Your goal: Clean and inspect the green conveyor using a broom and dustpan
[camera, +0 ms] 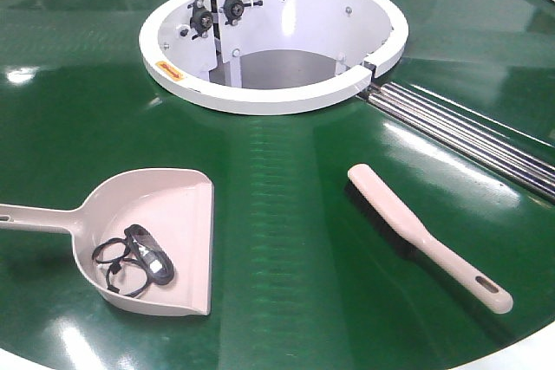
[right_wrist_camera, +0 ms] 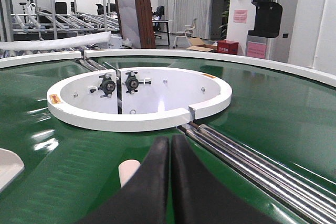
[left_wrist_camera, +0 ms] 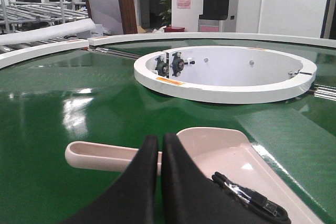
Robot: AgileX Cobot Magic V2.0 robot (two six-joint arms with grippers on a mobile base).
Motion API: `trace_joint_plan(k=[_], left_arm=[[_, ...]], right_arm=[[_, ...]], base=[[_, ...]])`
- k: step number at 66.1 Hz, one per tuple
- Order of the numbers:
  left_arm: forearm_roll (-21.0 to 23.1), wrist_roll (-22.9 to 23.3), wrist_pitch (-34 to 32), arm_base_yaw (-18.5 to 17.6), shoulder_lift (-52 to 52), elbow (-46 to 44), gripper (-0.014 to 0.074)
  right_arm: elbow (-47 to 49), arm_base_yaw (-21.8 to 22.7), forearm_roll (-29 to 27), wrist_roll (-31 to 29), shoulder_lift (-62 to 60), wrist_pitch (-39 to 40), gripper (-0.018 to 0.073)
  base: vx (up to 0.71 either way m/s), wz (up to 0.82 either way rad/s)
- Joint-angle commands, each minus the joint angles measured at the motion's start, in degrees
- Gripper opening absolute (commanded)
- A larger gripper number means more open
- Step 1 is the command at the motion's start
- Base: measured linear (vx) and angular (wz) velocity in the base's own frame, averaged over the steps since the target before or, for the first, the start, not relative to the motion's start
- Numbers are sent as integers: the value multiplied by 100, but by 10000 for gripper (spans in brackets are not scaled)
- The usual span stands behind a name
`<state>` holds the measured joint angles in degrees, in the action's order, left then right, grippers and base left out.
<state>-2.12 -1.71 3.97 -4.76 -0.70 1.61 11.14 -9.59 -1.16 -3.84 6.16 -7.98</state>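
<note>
Well, the dustpan (camera: 156,231) lies at lower left of the front view on the green conveyor (camera: 286,240), a black cable bundle (camera: 134,259) inside it; the broom (camera: 425,236) lies at lower right, well apart; left gripper (left_wrist_camera: 160,148) clenched above the dustpan handle, holding nothing; right gripper (right_wrist_camera: 170,148) clenched too, over the broom's tip.

On the green conveyor (camera: 286,214), the dustpan (camera: 165,231) lies to the left and the broom (camera: 425,236) to the right, well apart. A coiled cable (camera: 134,259) rests inside the dustpan. The ring-shaped housing (camera: 277,93) sits behind both, with roller rods (camera: 468,140) behind the broom.
</note>
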Motion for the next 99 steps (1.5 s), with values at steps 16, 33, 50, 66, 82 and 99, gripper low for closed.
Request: trace_joint_plan(k=[16, 33, 50, 66, 82, 99], left_arm=[[4, 56, -397, 2, -85, 48, -6], [4, 56, -397, 2, -79, 48, -6], [4, 56, -397, 2, -79, 48, -6], [4, 56, -397, 2, -79, 48, -6], [4, 56, -397, 2, -79, 48, -6], [4, 56, -397, 2, -79, 48, -6]], right_arm=[[-550, 1015, 379, -17, -119, 434, -8], [-1292, 1000, 425, 451, -749, 680, -8], [-1292, 1000, 445, 741, -749, 718, -8], [-1292, 1000, 445, 592, -744, 708, -8], [-1292, 1000, 445, 592, -744, 708, -8], [-1292, 1000, 445, 592, -745, 702, -8]], base=[[0, 0], [0, 0], [0, 0], [0, 0], [0, 0], [0, 0]])
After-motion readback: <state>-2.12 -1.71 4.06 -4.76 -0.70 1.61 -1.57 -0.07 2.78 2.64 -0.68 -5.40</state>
